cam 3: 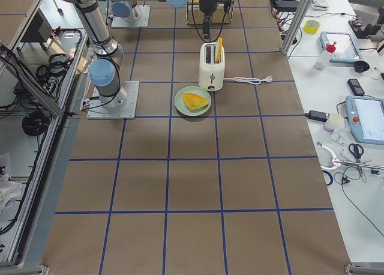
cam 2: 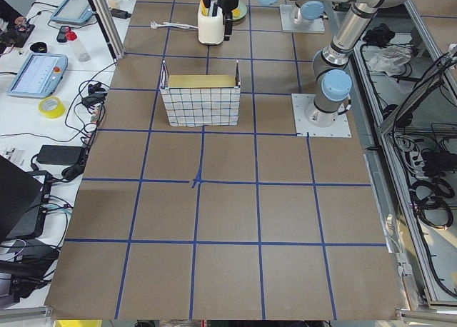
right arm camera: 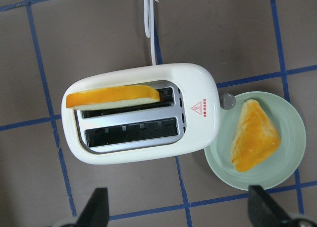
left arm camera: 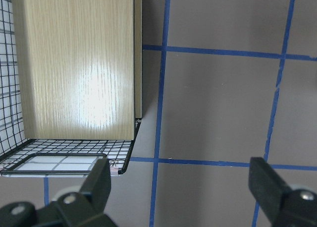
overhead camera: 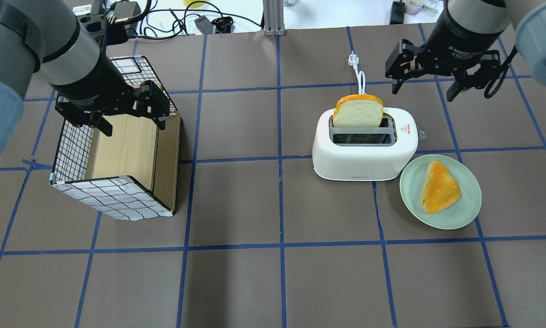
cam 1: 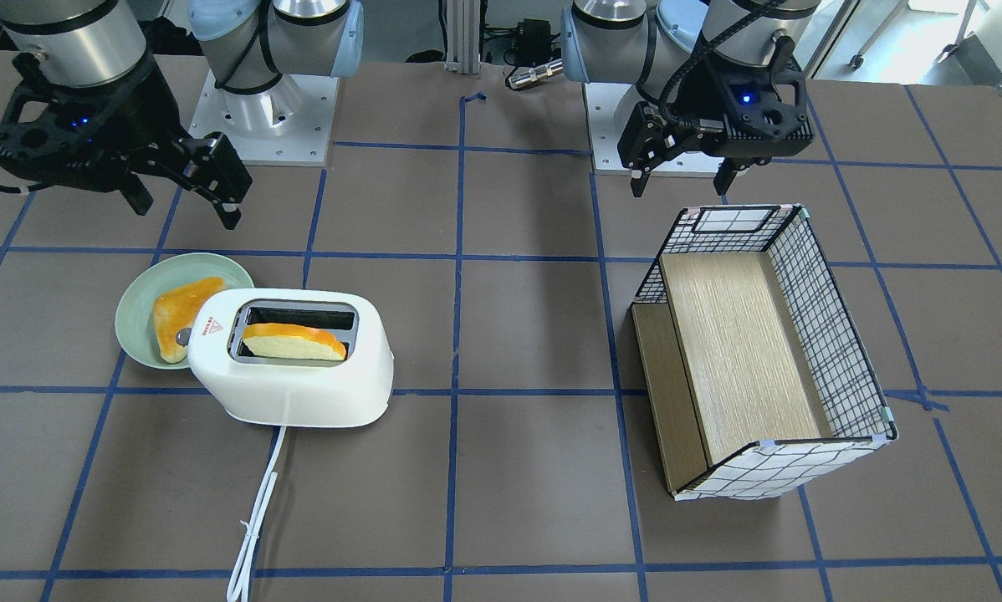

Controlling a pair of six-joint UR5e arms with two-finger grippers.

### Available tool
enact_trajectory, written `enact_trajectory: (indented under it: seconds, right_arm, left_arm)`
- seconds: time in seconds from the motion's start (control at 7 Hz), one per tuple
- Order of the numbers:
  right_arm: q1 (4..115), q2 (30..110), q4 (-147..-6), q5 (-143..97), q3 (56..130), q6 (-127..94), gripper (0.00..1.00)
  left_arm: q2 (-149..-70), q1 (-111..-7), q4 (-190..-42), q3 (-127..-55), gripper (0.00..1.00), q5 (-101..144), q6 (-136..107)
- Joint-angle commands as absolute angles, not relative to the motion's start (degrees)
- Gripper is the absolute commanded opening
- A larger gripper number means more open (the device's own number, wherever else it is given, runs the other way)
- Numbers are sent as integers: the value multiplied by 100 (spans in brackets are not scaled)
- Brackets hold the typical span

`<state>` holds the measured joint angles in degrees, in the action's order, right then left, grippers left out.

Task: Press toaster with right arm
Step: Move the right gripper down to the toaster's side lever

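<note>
The white two-slot toaster stands on the table, and it also shows in the right wrist view and the front view. A bread slice stands up out of its far slot. Its small silver lever knob sticks out at the end toward the plate, next to the red triangle sticker. My right gripper is open and empty, raised above and behind the knob end, touching nothing. In the right wrist view its fingers frame the toaster from above. My left gripper is open and empty over the table beside the basket.
A green plate with a toasted bread piece sits beside the toaster's knob end. The white cord runs away from the toaster's far side. A wire basket with a wooden insert stands on the robot's left side.
</note>
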<state>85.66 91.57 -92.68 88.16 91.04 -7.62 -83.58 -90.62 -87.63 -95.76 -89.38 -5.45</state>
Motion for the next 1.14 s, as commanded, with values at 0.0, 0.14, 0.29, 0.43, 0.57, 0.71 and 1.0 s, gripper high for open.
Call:
enact_trajectory:
  seconds: [0.0,0.14,0.29,0.43,0.57,0.71,1.0]
  right_arm:
    - [7730,9097,-9298,8719,9202,83,99]
    - [7491,9044,-9299,8249,9263,131,77]
    - [7401,8974,-9325,7992,9325,323,28]
    - [7383,8834,-9412,7981,9377,438,2]
    - [7374,8659,-9465,7980,9378,492,0]
    - [7261,8562,-9518,7598,9456,631,0]
    - [6909,8438,-10225,6920,10147,782,0]
  left_arm:
    - [-8358,-9062,-8763,-9580,100,-8938,-545]
    - [-8358,-9062,-8763,-9580,100,-8938,-545]
    - [-8358,-9062,-8763,-9571,100,-8938,-545]
    - [-8358,-9062,-8763,-9580,100,-8930,-545]
    - [-8358,-9062,-8763,-9571,100,-8938,-545]
    - [-8358,-9062,-8763,-9571,100,-8930,-545]
    - [-8358,-9062,-8763,-9571,100,-8938,-545]
